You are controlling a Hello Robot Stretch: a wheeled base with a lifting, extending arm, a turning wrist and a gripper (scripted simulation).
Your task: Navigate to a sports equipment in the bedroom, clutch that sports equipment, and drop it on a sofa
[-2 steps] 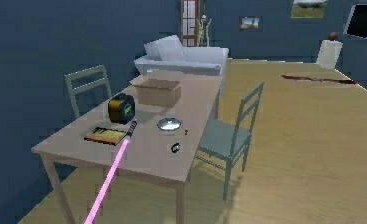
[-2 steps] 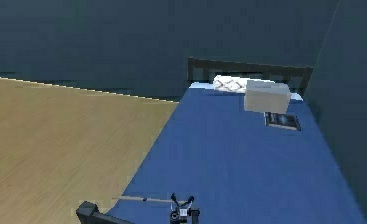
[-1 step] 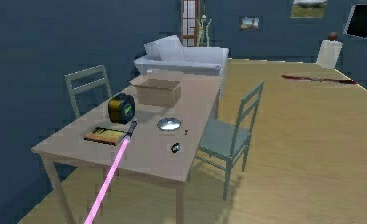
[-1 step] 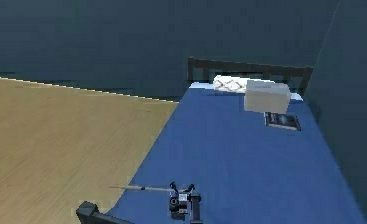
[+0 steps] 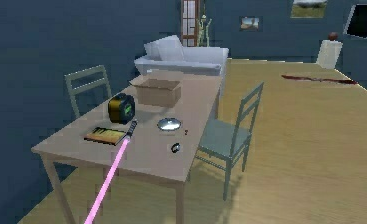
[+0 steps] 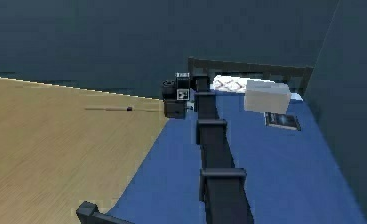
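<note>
My arm (image 6: pixel 217 150) over one blue bed (image 6: pixel 301 175); my pincer (image 6: pixel 171 100), grip and load: I cannot tell. One thin dark stick (image 6: pixel 116 106) flat on the floor (image 6: pixel 51 145) near it, long axis across the arm side view; one pillow (image 6: pixel 266 97), one book (image 6: pixel 281 121) on bed.

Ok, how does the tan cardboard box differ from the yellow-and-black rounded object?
The tan cardboard box is larger and angular; the yellow-and-black rounded object is smaller and curved. The box sits toward the table's far end, the object nearer. Both rest on the wooden table.
</note>
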